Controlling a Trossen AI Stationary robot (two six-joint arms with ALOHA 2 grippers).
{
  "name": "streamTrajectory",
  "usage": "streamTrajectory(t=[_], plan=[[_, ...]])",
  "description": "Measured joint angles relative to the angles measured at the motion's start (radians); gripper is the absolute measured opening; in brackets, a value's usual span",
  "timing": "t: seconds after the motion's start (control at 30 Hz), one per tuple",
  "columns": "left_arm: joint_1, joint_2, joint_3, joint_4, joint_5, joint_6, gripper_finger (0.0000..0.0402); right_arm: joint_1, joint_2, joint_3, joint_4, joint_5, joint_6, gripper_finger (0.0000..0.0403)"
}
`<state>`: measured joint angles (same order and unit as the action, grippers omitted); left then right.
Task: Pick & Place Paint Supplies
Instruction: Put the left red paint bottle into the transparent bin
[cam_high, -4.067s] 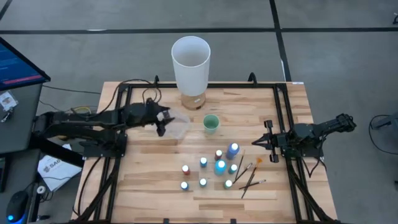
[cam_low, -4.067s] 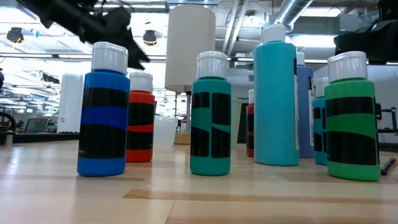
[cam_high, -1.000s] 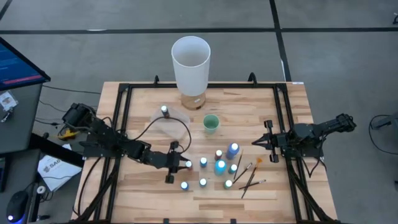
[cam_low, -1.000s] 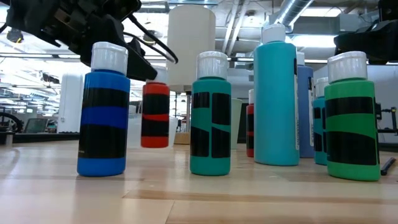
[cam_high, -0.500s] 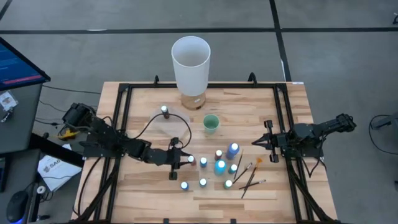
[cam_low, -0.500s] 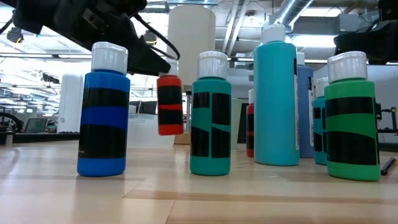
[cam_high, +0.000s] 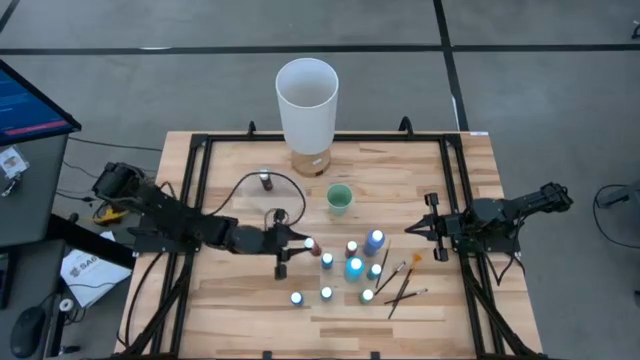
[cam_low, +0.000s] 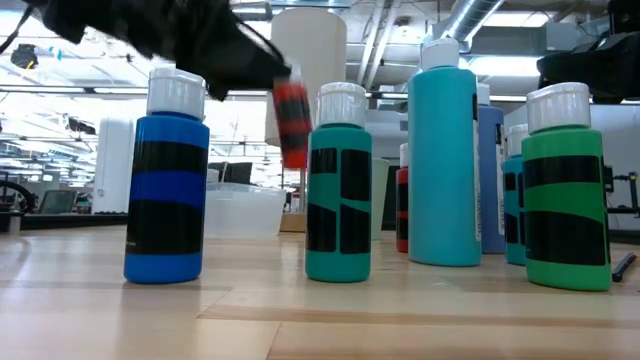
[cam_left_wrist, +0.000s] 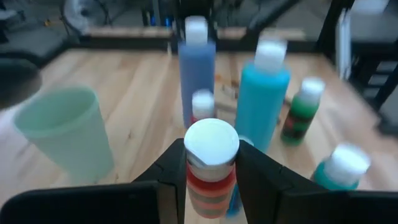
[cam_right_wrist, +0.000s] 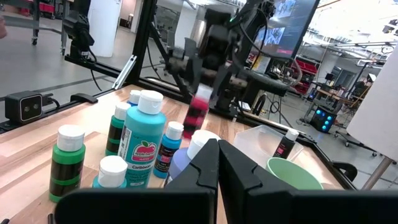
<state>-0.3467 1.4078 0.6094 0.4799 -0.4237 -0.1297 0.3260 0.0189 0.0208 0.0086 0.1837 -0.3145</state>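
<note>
I had the left gripper (cam_high: 300, 246) clamped around the red paint bottle (cam_high: 311, 243), carried off the table at about nine o'clock of the bottle cluster (cam_high: 350, 268), tilted as it travelled. I judged it was bound for the clear container (cam_high: 262, 192) at about eleven o'clock, where one dark bottle (cam_high: 265, 180) already stood. The brushes (cam_high: 400, 282) lay untouched at four o'clock. I kept the right gripper (cam_high: 412, 229) pressed together and parked at three o'clock, out of the way.
</note>
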Motion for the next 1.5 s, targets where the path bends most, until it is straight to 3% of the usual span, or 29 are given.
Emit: streamTrajectory(t=[0.23, 0.43, 0.77, 0.93, 1.3, 1.5], plan=[[-0.001, -0.188, 0.000, -0.008, -0.071, 0.046, 0.0088, 0.000, 0.000, 0.000, 0.000, 0.000, 0.000, 0.0000], [0.004, -0.323, 0.001, -0.193, -0.291, 0.100, 0.0088, 0.000, 0.000, 0.000, 0.000, 0.000, 0.000, 0.0000], [0.076, -0.394, 0.001, -0.575, -0.557, -0.161, 0.0088, 0.000, 0.000, 0.000, 0.000, 0.000, 0.000, 0.0000], [0.129, -0.388, -0.016, -0.719, -0.565, -0.307, 0.0088, 0.000, 0.000, 0.000, 0.000, 0.000, 0.000, 0.0000], [0.202, -0.388, -0.202, -0.723, -0.566, -0.478, 0.0089, 0.000, 0.000, 0.000, 0.000, 0.000, 0.000, 0.0000], [0.218, -0.388, -0.232, -0.715, -0.573, -0.482, 0.0089, 0.000, 0.000, 0.000, 0.000, 0.000, 0.000, 0.0000]])
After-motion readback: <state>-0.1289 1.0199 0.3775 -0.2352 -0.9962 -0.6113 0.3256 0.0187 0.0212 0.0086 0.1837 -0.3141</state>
